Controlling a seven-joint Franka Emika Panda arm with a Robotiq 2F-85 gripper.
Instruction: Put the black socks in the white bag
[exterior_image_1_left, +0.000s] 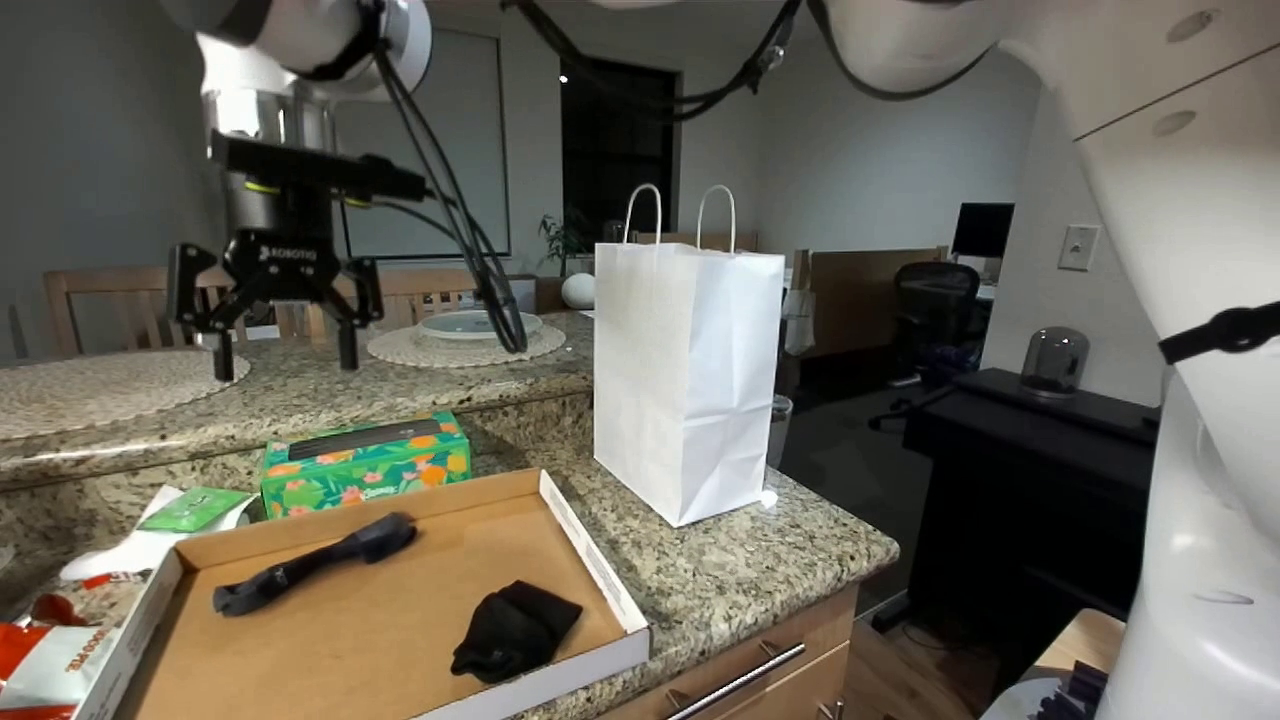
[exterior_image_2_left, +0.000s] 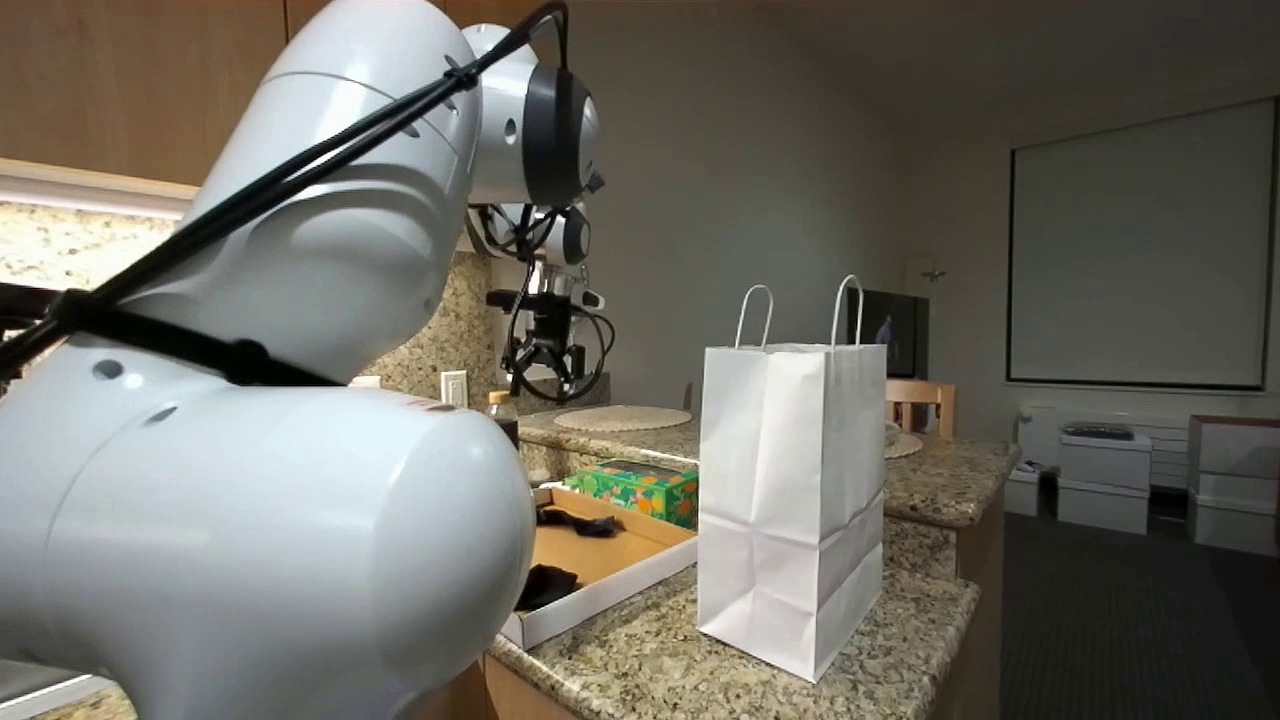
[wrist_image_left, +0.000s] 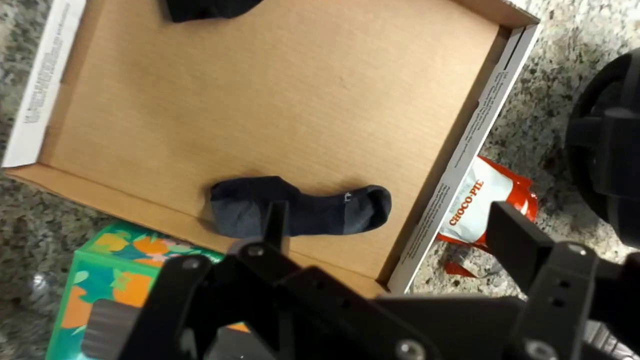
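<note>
Your black gripper (exterior_image_1_left: 283, 360) hangs empty, jaws wide; below it, a shallow brown cardboard tray (exterior_image_1_left: 350, 650) holds a long black fabric sock (exterior_image_1_left: 312, 564) and a bunched black sock (exterior_image_1_left: 515, 632); the tall white paper bag (exterior_image_1_left: 688, 380) stands well apart from it.

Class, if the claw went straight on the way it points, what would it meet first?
Pointing downward, the claw would probably meet the stretched-out black sock in the cardboard tray; depth is unclear, so the tray's wall might come first.

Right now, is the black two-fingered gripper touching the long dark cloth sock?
Apart. In an exterior view, the gripper hangs higher than the sock, with a clear gap between.
</note>
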